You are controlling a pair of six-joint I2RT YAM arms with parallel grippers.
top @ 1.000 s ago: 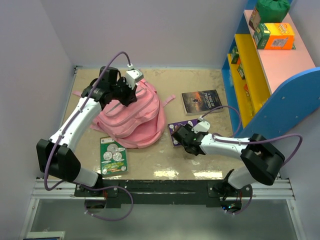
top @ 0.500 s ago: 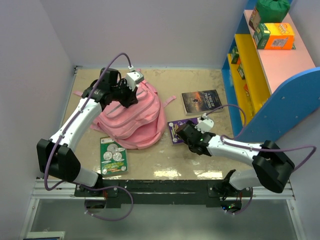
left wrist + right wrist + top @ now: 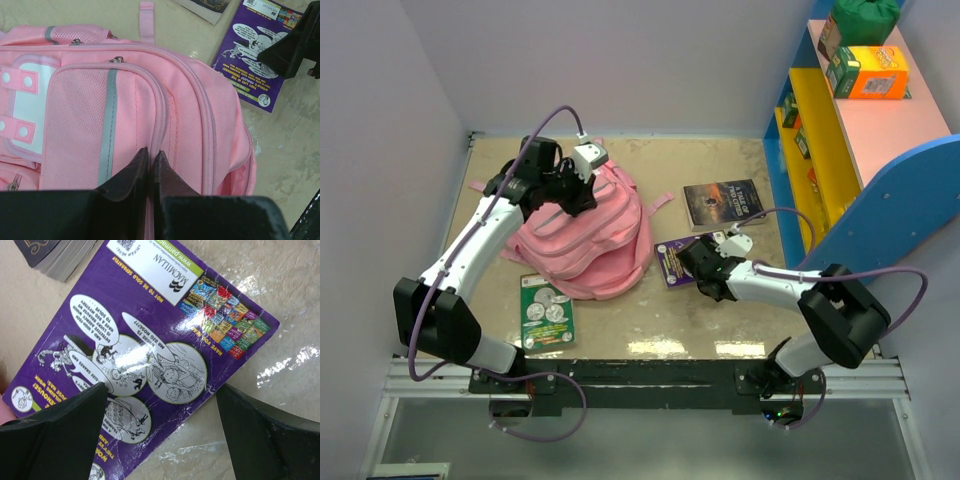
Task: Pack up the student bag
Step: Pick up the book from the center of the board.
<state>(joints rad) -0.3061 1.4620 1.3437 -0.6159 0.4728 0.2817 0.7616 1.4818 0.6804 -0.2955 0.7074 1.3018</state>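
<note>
Beige tabletop point(image 3: 720, 325): carries the bag and three loose books; a blue and yellow shelf unit point(image 3: 840, 150) stands along its right side.
Student bag point(image 3: 590, 245): pink backpack lying left of centre, front pockets up; no compartment looks open from the top or wrist views.
Dark paperback point(image 3: 722, 203): well right of the bag, outside it.
Green booklet point(image 3: 546, 312): just beside the bag's near edge, outside it.
Purple Macmillan paperback point(image 3: 672, 262): flat just right of the bag, back cover up.
Right fingers point(image 3: 55, 435): spread wide, one above the purple paperback and one just past its edge, not gripping it.
Left fingers point(image 3: 132, 180): pressed nearly together at a zip seam on the bag's upper part; whether they pinch a pull cannot be told.
Progress: early, by the look of it. Nothing appears packed; opening the bag and loading all three books seem to remain.
</note>
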